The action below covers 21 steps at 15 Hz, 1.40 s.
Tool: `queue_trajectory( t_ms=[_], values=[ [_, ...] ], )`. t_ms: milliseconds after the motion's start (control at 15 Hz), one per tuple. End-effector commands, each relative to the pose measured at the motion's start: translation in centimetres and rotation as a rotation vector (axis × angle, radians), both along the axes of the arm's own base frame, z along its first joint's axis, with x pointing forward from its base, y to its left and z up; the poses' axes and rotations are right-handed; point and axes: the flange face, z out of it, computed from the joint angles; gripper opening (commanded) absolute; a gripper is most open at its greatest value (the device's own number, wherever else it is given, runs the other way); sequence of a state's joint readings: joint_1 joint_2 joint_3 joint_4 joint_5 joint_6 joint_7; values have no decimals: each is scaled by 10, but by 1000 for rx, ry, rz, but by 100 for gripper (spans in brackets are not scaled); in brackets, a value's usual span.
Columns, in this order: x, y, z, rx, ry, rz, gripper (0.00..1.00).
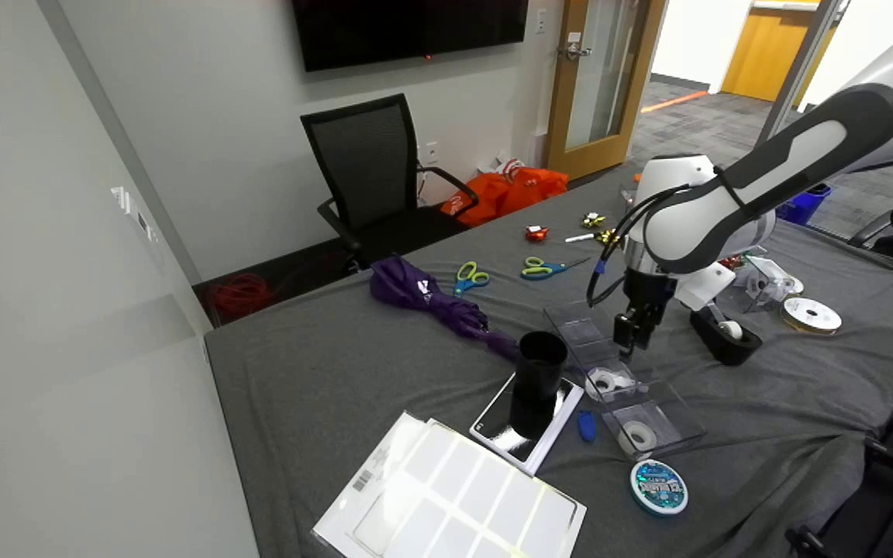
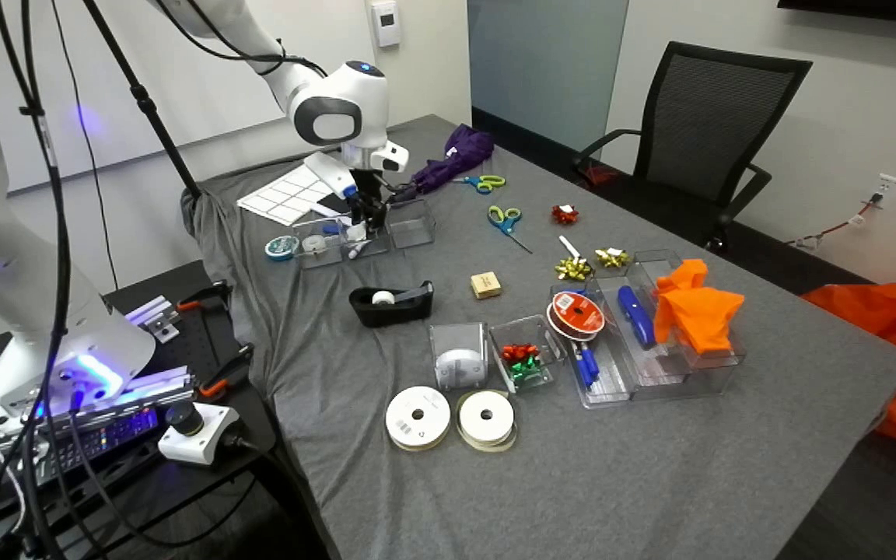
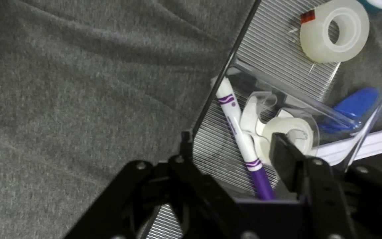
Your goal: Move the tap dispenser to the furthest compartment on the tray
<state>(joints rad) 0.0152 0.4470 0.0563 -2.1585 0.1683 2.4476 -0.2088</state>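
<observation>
Your claw (image 3: 234, 149) has its fingers (image 3: 285, 159) spread wide, and nothing looks gripped. In the wrist view, the finger on the left sits right by the long edge of the tray (image 3: 243, 33). Go straight down and it could bump that edge and shove the whole tray. The marker (image 3: 245, 142) lies in the gap too, just beside the small tape dispenser (image 3: 274, 127). Squeeze there and you may pinch both, and one could drop.

The small tape dispenser is in the middle compartment (image 3: 211, 132), partly hidden by your right finger; I can't tell if they touch. Its fat roll end is on the right in the wrist view, and its thin end points left, toward that long edge. So its long axis runs across the tray, about in line with the clear divider (image 3: 293, 94).

Lift too low, and it may knock the tray on its way to the far compartment (image 1: 580, 329), seen in an exterior view. A big black tape dispenser (image 1: 733, 353) sits on the desk (image 1: 322, 364), right of the tray there. You could mix them up; I think yours is the small one, under your claw.
</observation>
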Motion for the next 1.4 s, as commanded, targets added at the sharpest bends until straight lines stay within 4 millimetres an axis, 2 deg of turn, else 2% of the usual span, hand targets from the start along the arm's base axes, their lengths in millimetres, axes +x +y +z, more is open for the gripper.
queue_trajectory(
  t_ms=[0,67,200,467,800,1067,1333],
  values=[
    [-5,10,6,3,22,0,59],
    [-5,12,7,-1,27,-5,56],
    [-4,17,6,2,25,-11,56],
    [-1,26,2,5,14,-18,60],
    [1,23,-11,-3,10,-23,61],
    [-1,22,-21,16,18,-27,68],
    [-4,22,-36,24,27,-34,62]
  ],
)
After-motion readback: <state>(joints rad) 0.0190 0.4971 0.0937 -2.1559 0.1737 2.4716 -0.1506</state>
